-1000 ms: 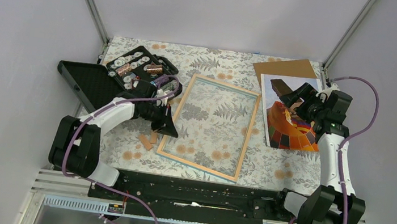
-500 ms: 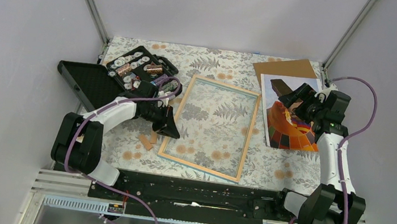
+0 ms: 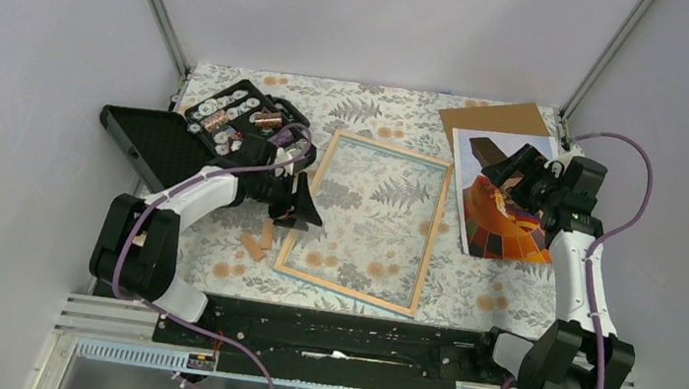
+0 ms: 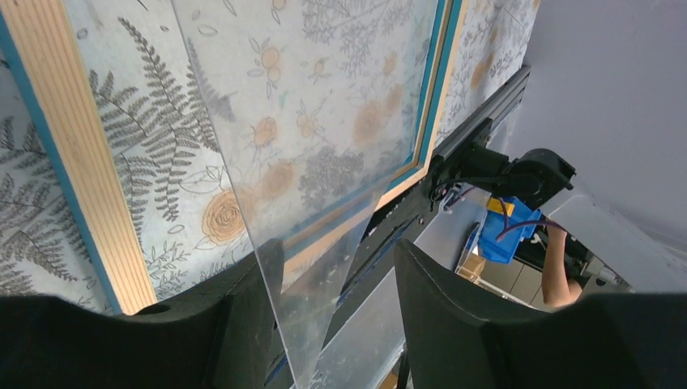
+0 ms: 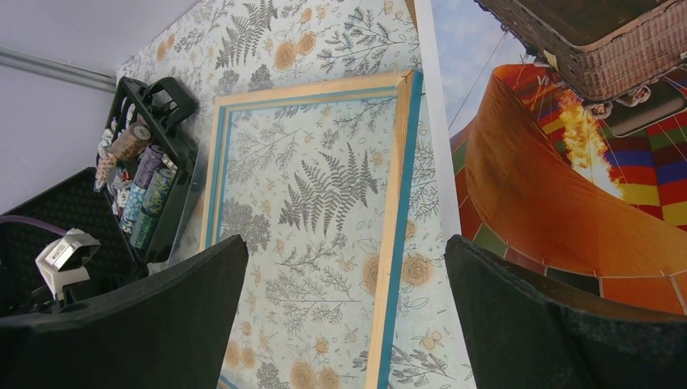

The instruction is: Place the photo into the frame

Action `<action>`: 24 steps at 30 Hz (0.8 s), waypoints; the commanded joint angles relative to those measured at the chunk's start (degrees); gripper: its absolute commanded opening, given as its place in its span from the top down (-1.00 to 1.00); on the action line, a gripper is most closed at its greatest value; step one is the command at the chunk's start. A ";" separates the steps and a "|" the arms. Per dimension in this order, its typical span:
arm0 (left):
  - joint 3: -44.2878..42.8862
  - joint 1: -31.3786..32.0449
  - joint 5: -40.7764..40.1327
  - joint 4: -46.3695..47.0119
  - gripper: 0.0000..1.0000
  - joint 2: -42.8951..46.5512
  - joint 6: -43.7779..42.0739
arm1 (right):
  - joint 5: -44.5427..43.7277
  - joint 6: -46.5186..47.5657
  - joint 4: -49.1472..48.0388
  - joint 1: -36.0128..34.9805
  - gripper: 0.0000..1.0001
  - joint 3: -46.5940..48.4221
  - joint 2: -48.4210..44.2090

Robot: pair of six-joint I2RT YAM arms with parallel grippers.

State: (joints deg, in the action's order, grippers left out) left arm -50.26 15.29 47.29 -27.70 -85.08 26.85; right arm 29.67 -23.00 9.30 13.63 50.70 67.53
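Photo [image 3: 505, 229] just under wide-spread right gripper [image 3: 514, 174]

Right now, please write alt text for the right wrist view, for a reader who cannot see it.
The empty wood-rimmed frame lies on a floral tablecloth; the hot-air balloon photo lies beside it on the right. The open right end effector hovers above them.

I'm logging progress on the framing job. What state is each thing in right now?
frame: lying flat, wood back up, no photo inside.
photo: face up beside the frame, partly over the backing board.
backing board: flat, out of the frame.
black case: open, lid laid back.
left tool: open, clear pane edge between its fingers.
right tool: open, empty, above the photo.
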 commanded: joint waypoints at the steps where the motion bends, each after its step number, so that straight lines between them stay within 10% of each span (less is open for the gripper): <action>1: -3.03 -0.10 -2.16 6.51 -0.15 -1.09 2.82 | 1.03 0.14 -2.09 -0.75 -0.99 0.10 -0.01; 24: -6.47 -0.34 -0.85 -1.30 1.00 -6.49 -0.19 | 0.49 0.26 -1.91 -1.15 -0.99 0.28 0.07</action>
State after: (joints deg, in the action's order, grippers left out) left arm -53.65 15.16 43.35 -27.11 -91.44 29.08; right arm 29.63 -22.96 9.32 13.10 50.70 67.53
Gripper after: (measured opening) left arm 0.015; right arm 0.994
